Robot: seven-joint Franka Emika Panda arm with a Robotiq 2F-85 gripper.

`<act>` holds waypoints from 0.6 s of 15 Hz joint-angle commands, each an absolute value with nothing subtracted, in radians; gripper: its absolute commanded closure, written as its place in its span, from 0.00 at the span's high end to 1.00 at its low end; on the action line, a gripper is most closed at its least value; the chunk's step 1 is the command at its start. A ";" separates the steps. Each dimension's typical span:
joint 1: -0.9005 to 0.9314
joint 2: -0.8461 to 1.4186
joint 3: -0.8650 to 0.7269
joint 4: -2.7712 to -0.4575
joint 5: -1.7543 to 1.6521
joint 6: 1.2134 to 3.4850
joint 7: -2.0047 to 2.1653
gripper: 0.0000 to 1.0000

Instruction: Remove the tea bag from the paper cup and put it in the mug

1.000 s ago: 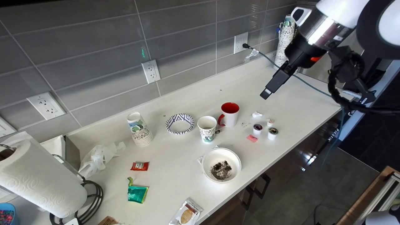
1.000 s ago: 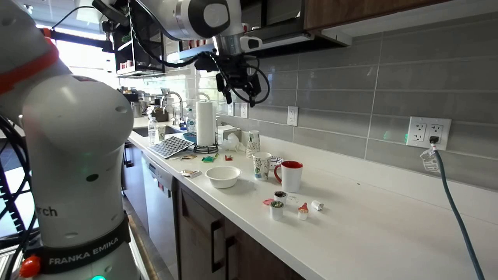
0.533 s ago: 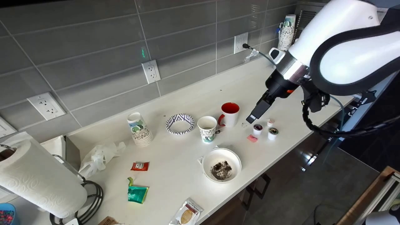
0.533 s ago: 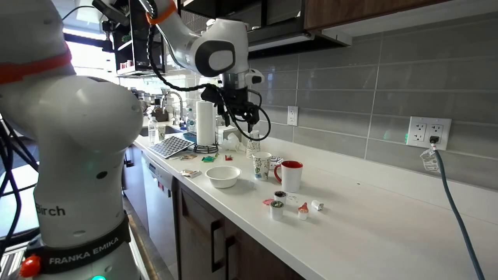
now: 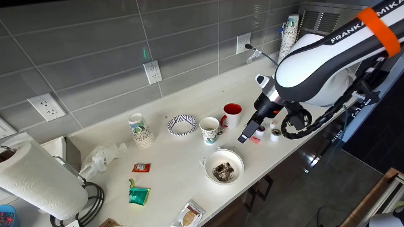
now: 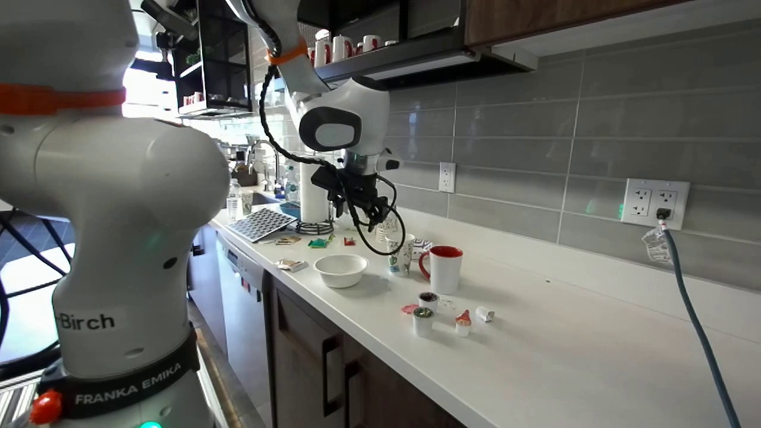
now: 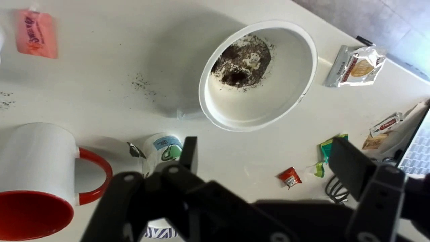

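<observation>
End effector (image 7: 268, 156), aloft, spread wide, nothing held; presumably for a coming pinch grasp. Tea bag's tag, small dark square, just outside paper cup (image 5: 209, 134), likely there for easy reach; cup's contents indistinct. Mug (image 5: 232, 119), close beside it, probably for short transfer: red interior, nothing showing. Bowl (image 7: 278, 84): dark crumbly matter (image 7: 243, 60).

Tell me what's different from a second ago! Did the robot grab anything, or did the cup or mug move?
The end effector came down toward the counter, also sliding left in an exterior view, so it's now closer to the paper cup. It's open and holds nothing; I see nothing picked up or let go. The paper cup, the mug and the bowl stayed put.
</observation>
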State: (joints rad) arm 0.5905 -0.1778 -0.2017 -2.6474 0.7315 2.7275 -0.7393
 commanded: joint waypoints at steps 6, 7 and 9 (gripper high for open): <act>0.582 -0.110 -0.199 -2.609 0.810 2.750 -0.851 1.00; 0.599 -0.089 -0.211 -2.600 0.877 2.770 -0.930 1.00; 0.613 -0.060 -0.221 -2.584 0.992 2.774 -1.071 1.00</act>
State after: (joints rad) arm 0.5764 -0.1340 -0.1974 -2.6205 0.8446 2.7417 -0.8903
